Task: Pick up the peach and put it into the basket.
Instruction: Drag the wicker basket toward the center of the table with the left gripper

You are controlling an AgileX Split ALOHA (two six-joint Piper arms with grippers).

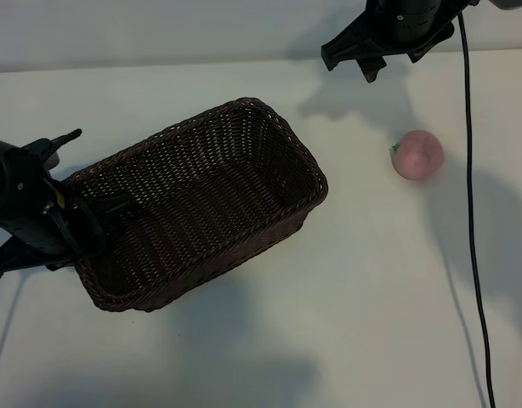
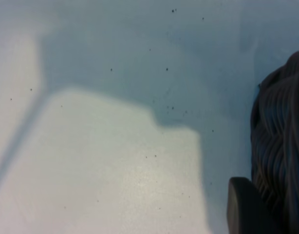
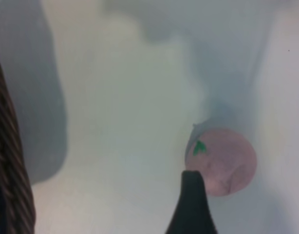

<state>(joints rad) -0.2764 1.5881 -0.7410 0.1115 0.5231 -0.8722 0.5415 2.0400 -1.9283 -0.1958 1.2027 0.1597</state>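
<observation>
— What's my table (image 1: 269, 340) carrying?
— It's white. The dark woven basket (image 1: 201, 200) sits on it toward my left side, and the pink peach (image 1: 417, 155) lies well apart, toward my right. A black cable (image 1: 472, 212) trails across near the peach.

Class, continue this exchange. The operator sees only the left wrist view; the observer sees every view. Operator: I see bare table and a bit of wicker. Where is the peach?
Observer: The peach lies on the table, right of the basket and apart from it.
Operator: Is an arm near it?
Observer: The right gripper hangs open beyond the peach, not touching it.
Operator: And my own arm?
Observer: The left gripper is at the rim of the basket's left end.
</observation>
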